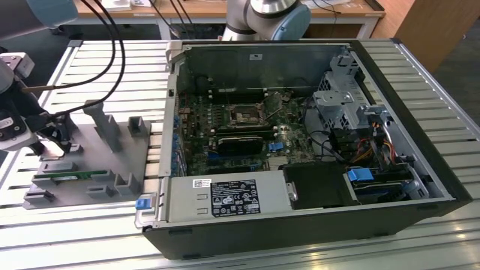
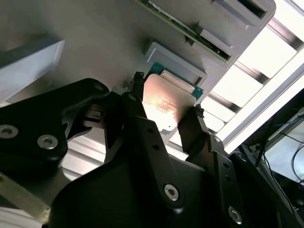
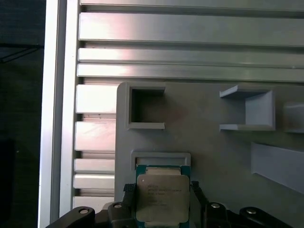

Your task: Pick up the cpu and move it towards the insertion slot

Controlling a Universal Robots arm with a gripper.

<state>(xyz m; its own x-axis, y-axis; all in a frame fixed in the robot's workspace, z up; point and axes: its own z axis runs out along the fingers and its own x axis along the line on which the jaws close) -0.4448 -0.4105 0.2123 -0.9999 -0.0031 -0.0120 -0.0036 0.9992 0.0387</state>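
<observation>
around: grey fixture plate (image 1: pixel 82 160) on the slatted table (image 1: pixel 45 225), with upright holders. A green memory stick (image 1: pixel 66 177) lies in one, near the gripper (image 1: pixel 51 147).
in the way: a tall grey post (image 1: pixel 105 126) on the plate stands between gripper and computer case (image 1: pixel 315 225).
jaws: closed on two opposite edges of the cpu (image 3: pixel 162 197), seen in both wrist views.
cpu look: flat, shiny silver top, thin green rim, at its shallow holder (image 3: pixel 160 157) on the plate.
insertion slot (image 1: pixel 246 115): dark square on the motherboard (image 1: pixel 197 140), well apart from the cpu.
case: open, holds motherboard, cables and drive cages.
</observation>
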